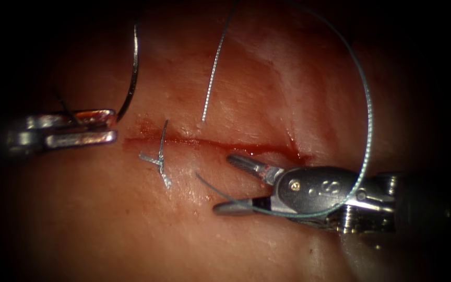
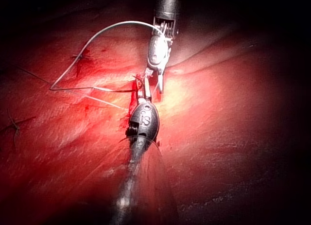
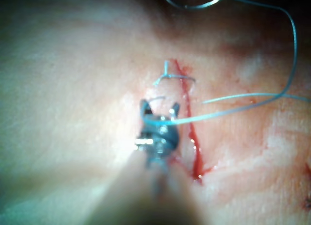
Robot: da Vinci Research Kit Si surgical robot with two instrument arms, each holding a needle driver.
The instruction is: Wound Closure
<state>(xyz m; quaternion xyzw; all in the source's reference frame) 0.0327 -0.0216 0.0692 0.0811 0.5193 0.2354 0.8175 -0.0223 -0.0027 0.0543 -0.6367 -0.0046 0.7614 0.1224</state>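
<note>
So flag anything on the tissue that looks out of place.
The thread loops over the open right tool, draped across it, not held. The left tool grips the needle at its end, clear of the tissue. Red fluid lines the cut.

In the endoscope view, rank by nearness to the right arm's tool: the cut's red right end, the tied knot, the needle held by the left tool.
From the right tool, fingers open and holding nothing:
1. Cut's red right end, just above the tool's wrist.
2. Tied knot, across the cut, to the tool's left.
3. Needle, clear of the tissue at upper left, gripped at its lower end by the left tool.
</note>
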